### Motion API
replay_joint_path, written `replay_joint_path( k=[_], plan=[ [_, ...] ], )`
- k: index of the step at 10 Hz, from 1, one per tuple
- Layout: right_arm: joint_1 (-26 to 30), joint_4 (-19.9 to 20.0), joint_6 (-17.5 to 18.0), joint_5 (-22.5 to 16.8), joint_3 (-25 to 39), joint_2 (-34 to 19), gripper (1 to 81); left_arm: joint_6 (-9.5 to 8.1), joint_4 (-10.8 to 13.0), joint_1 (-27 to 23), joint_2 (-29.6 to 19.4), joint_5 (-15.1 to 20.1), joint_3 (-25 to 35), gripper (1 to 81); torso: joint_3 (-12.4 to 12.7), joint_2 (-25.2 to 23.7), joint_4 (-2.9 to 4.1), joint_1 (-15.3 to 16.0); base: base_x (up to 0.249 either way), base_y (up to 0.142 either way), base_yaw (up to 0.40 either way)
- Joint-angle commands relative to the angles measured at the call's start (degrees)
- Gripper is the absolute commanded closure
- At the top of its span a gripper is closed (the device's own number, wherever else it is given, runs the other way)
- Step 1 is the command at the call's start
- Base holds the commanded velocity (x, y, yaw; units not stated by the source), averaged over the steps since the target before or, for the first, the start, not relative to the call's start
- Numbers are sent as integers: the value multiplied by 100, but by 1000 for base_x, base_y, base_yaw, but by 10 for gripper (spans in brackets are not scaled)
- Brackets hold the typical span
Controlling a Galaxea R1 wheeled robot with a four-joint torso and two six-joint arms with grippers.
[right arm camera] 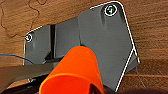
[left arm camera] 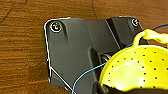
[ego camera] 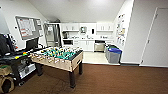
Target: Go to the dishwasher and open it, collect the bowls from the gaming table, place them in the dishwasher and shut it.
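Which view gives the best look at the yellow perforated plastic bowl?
The left wrist view: the yellow perforated plastic bowl shows large, with its dotted holes and loop handle plain, above the brown wood-grain floor. The right wrist view has an orange plastic bowl instead, and the head view looks across the room toward the steel-fronted dishwasher.

the yellow perforated bowl [left arm camera: 135, 70] in the left wrist view runs off the picture's edge, so its full rim is cut away, and the fingers gripping it are too dark to make out. the orange bowl [right arm camera: 75, 72] in the right wrist view is likewise cut off at the edge. in the head view the dishwasher [ego camera: 99, 46] is small and blurred, its handle indistinct; the papers on the noticeboard [ego camera: 28, 27] cannot be read.
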Motion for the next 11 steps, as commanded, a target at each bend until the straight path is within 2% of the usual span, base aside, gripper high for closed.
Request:
replay_joint_path(
  k=[1,5,11],
  plan=[
    [304,-25,-3,-207,-7,-39,811,54,69,-278,-101,161,11,811,0,0,0,0,127,0,0],
    [312,-25,-3,-207,-16,-39,811,54,86,-287,-83,161,11,811,0,0,0,2,136,0,0],
    [313,-16,5,-207,-25,-39,811,54,130,-287,-75,161,11,811,0,0,0,2,137,-67,0]
  ],
)
